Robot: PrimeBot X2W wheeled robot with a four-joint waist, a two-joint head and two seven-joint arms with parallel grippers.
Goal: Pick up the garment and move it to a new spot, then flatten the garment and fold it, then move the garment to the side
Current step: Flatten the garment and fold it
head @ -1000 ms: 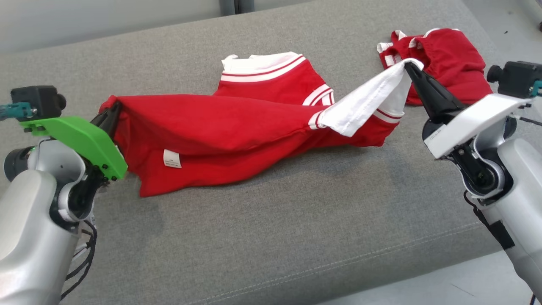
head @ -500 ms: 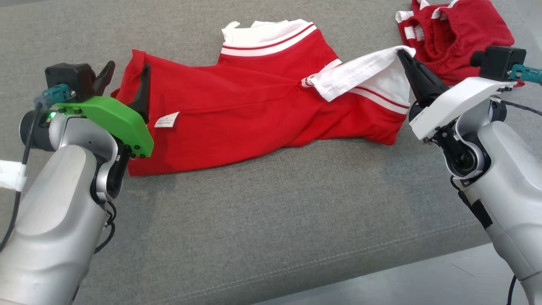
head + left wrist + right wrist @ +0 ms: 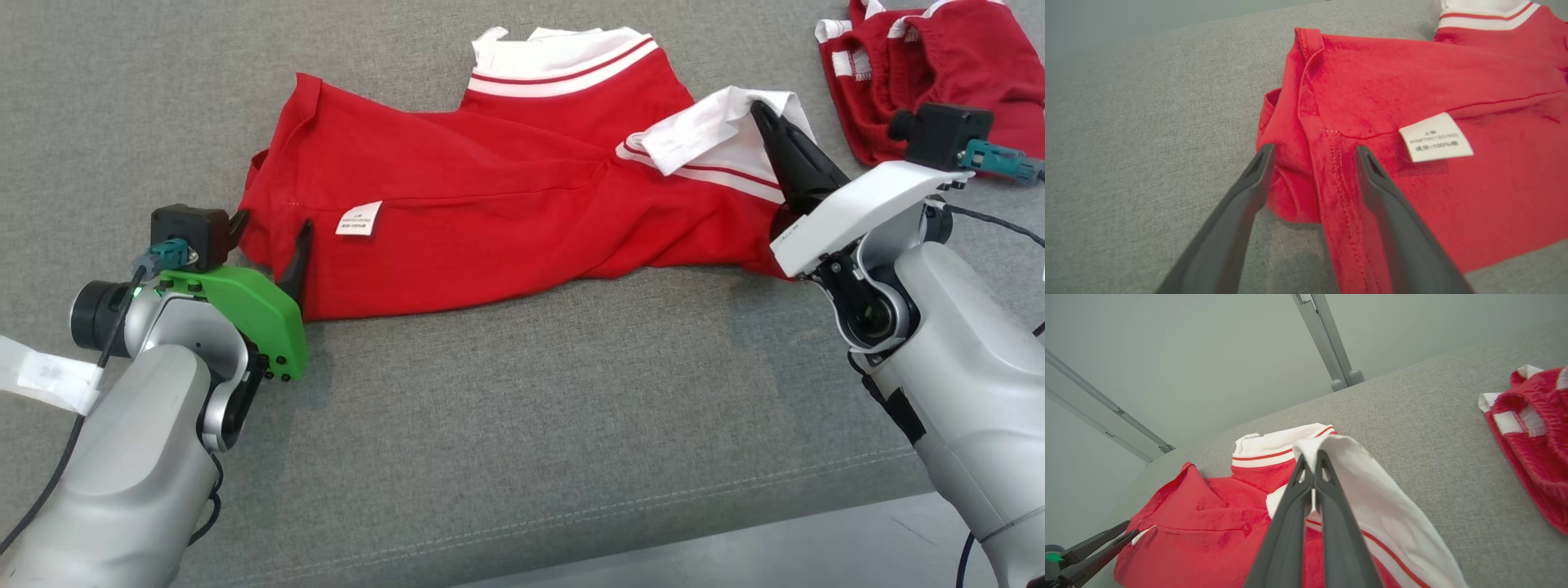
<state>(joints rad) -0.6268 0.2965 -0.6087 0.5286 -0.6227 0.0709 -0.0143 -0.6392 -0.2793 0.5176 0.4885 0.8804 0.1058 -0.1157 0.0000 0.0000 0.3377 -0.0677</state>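
Observation:
The red garment [image 3: 506,220] with white striped trim lies spread on the grey cushion [image 3: 522,425], its white care label [image 3: 359,218] facing up. My left gripper [image 3: 275,222] stands open at the garment's left hem corner. In the left wrist view the fingers [image 3: 1241,204] straddle the stitched hem of the garment [image 3: 1433,81] without pinching it. My right gripper [image 3: 759,110] is shut on the garment's white sleeve edge [image 3: 702,131] and holds it slightly raised. In the right wrist view the white fabric [image 3: 1372,490] drapes over the closed gripper [image 3: 1310,455].
A second red piece [image 3: 939,73] with white bands lies bunched at the far right of the cushion, also seen as a red heap [image 3: 1535,433]. The cushion's front edge and floor [image 3: 816,555] run along the bottom right. Metal posts [image 3: 1339,355] stand behind.
My left gripper opened and let go of the hem, which dropped flat onto the cushion. The right gripper lowered, still holding the white sleeve. The head camera tilted, shifting the whole picture.

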